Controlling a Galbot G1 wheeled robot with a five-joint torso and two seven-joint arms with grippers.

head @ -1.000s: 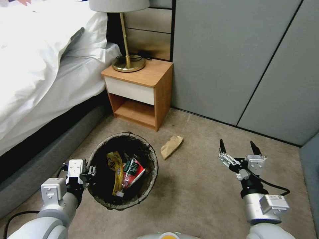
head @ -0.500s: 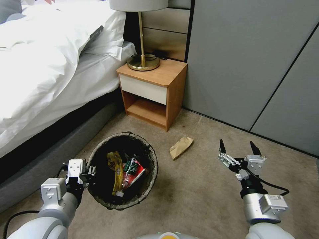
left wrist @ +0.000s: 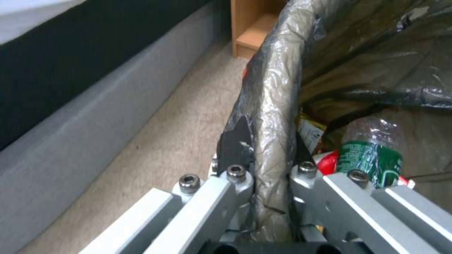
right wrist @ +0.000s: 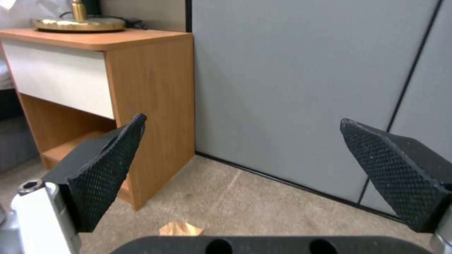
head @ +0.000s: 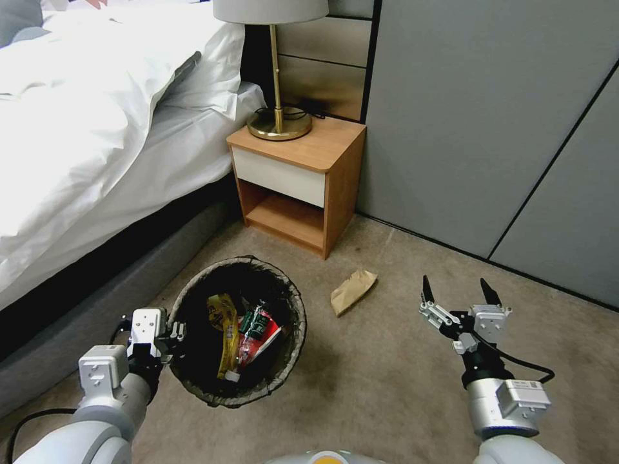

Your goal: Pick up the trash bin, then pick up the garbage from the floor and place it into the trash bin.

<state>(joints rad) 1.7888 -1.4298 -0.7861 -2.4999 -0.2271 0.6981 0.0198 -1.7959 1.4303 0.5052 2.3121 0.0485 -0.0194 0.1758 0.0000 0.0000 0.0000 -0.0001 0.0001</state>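
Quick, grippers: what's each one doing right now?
Left gripper: shut on the trash bin rim.
Right gripper: open, empty, above the carpet.

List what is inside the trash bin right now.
Inside the trash bin: a yellow wrapper, a green-labelled bottle, a red-and-white carton. Anything beneath them is hidden. The left gripper clamps the rim.

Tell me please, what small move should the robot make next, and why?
Probably lower the open right gripper forward and leftward onto the crumpled brown paper scrap on the beige carpet. That scrap lies loose between the wooden nightstand and this gripper, while the left gripper is clamped on the bag-lined rim of the round trash bin.
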